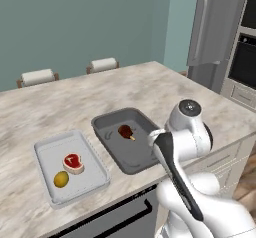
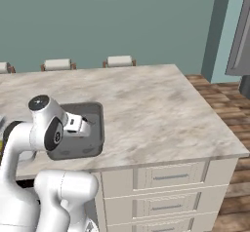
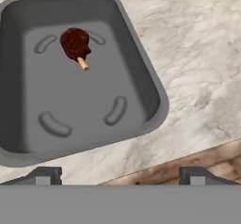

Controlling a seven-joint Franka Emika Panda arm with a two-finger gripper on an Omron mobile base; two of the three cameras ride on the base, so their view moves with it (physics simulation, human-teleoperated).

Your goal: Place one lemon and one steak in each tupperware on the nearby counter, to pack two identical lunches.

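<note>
Two tupperware stand on the marble counter (image 1: 60,107). In the shallow light grey tupperware (image 1: 47,154) lie a red steak (image 1: 73,163) and a yellow lemon (image 1: 61,179). The deeper dark grey tupperware (image 1: 142,154) (image 3: 141,72) (image 2: 95,128) holds only a darker brown-red drumstick (image 1: 126,131) (image 3: 75,44), resting in its far part. My gripper (image 3: 120,176) (image 2: 78,125) hovers over the dark tupperware's near edge by the counter's front. It is open, and nothing sits between its fingertips (image 3: 44,175).
Three chairs (image 1: 37,77) stand behind the counter's far side. A steel fridge (image 1: 215,27) and a wall oven (image 1: 245,57) rise at the right. Drawer fronts (image 2: 166,177) sit under the counter, with wood floor (image 2: 229,114) beyond its right end.
</note>
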